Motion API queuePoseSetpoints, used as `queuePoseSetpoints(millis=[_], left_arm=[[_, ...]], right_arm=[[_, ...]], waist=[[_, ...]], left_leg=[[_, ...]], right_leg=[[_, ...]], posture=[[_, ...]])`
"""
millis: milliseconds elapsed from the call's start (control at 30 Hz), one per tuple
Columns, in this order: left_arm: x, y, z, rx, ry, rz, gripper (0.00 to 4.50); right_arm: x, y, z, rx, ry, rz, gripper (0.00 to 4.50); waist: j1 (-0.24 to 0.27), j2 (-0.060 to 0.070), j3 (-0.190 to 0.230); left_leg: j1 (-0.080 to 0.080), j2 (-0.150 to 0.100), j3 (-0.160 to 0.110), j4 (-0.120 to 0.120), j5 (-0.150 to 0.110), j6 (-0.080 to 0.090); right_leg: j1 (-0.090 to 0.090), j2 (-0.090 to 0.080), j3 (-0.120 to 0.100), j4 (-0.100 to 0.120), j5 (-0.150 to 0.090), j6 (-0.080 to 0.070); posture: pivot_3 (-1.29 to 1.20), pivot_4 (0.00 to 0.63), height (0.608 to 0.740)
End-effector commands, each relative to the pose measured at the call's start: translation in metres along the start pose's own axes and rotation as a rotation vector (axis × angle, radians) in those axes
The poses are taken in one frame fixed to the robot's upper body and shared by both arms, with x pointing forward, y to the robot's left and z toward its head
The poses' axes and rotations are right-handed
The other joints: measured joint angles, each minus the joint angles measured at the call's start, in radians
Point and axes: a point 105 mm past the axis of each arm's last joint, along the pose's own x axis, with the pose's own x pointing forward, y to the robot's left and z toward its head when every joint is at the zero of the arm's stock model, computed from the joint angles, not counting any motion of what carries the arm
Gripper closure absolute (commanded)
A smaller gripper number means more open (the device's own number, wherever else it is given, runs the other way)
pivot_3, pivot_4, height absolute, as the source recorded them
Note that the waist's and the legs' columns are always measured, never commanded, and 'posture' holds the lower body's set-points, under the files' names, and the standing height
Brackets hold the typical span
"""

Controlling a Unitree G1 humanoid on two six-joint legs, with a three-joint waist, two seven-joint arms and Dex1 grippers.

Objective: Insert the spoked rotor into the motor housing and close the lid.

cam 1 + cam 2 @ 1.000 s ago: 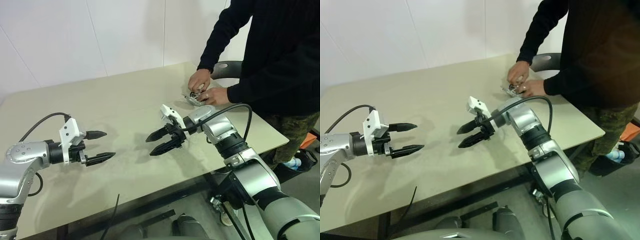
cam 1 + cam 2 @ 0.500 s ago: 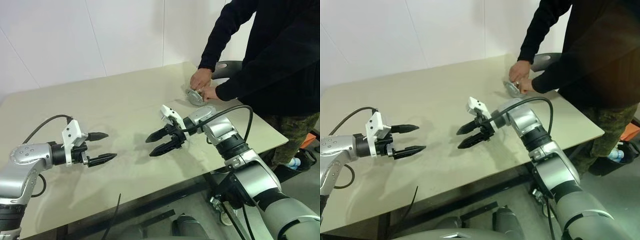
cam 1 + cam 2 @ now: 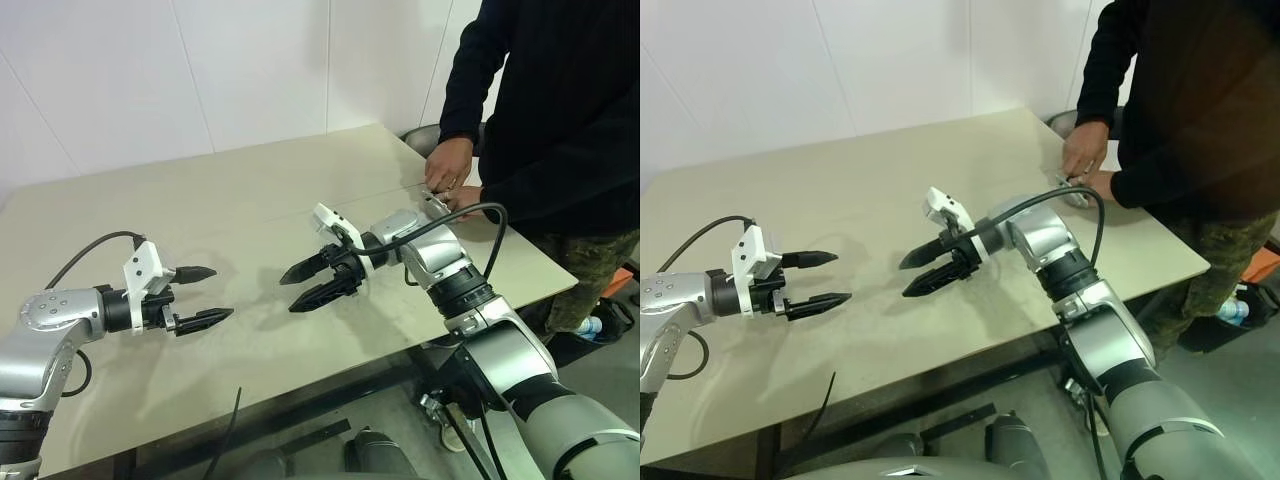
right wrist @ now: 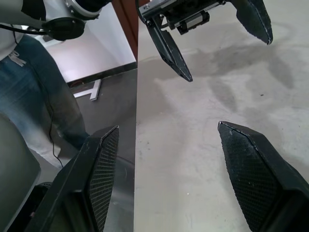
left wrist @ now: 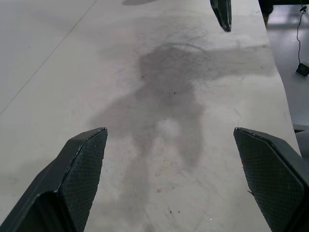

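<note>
Both end effectors, left (image 3: 203,295) and right (image 3: 308,283), hover wide and empty over the table (image 3: 250,200). At its far right edge, a person's hands (image 3: 450,165) hold a small silver part (image 3: 434,202), identity unclear.

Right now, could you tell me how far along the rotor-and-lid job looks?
Nothing looks done yet. Both the left gripper and the right gripper hang open and empty above the table. A person's hands at the far right edge of the table hold a small metallic part, too small to identify. Picking up the rotor, inserting it and closing the lid all remain.
</note>
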Motion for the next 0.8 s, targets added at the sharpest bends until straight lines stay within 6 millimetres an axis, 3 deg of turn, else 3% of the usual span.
queuePoseSetpoints(millis=[33, 800], left_arm=[[-0.0024, 0.0007, 0.0107, 0.052, -0.030, 0.016, 0.04], [0.0035, 0.0045, 0.0120, 0.053, -0.051, 0.030, 0.04]], right_arm=[[-0.0053, 0.0039, 0.0204, -0.056, -0.029, 0.002, 1.06], [-0.0107, -0.0011, 0.0208, -0.050, -0.027, -0.029, 1.06]], waist=[[0.000, 0.000, 0.000], [0.000, 0.000, 0.000]], left_leg=[[0.000, 0.000, 0.000, 0.000, 0.000, 0.000], [0.000, 0.000, 0.000, 0.000, 0.000, 0.000]], right_leg=[[0.000, 0.000, 0.000, 0.000, 0.000, 0.000], [0.000, 0.000, 0.000, 0.000, 0.000, 0.000]], posture=[[0.00, 0.000, 0.740], [0.00, 0.000, 0.740]])
